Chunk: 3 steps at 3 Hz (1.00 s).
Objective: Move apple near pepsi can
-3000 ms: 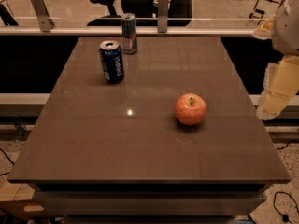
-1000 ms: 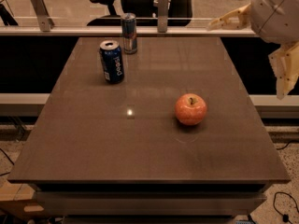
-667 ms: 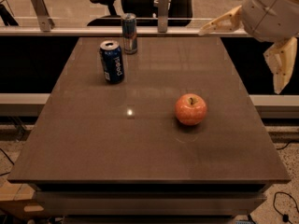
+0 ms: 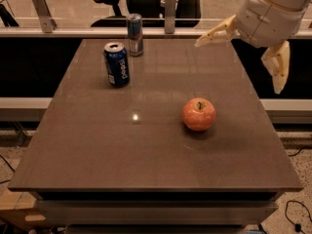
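**A:** Two cans on the dark brown tabletop (image 4: 97, 145): where do they stand from the round red-orange apple (image 4: 199, 114)?

**B:** Both are left of the apple and farther back. The dark blue pepsi can with white lettering (image 4: 117, 65) is the nearer one. The slimmer blue-and-silver can (image 4: 135, 28) is farther back again.

**A:** And the cream two-finger gripper (image 4: 238, 66)?

**B:** It hangs in the air above the apple, to its right and behind it, fingers spread wide, holding nothing.

**A:** Which step is this?

**B:** The reach, I'd judge, since the apple isn't grasped yet. Next the gripper should come down over the apple, close on it, then carry it left toward the pepsi can
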Tool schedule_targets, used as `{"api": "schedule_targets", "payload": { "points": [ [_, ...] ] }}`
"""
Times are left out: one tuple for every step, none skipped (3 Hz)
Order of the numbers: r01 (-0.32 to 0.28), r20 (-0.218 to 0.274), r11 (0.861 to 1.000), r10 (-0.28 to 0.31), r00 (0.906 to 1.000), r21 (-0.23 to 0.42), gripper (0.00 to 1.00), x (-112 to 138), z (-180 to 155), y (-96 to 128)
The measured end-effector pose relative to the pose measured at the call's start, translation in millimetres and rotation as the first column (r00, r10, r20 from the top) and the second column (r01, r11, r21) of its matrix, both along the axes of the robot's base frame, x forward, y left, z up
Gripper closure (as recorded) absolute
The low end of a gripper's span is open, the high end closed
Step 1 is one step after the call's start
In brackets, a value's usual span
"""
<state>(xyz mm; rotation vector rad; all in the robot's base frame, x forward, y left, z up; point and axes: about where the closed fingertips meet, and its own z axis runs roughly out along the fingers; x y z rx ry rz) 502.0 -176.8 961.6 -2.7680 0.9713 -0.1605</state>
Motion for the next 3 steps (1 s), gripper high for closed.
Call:
{"api": "schedule_targets", "payload": {
  "points": [
    [-0.07, -0.047, 0.998, 0.071, 0.9964, 0.006, 0.0, 7, -21, 8],
    [-0.144, -0.091, 0.99, 0.144, 0.9854, 0.003, 0.0, 4, -40, 15],
    [-0.216, -0.134, 0.976, 0.213, 0.9678, -0.013, 0.0, -2, -58, 20]
  ]
}}
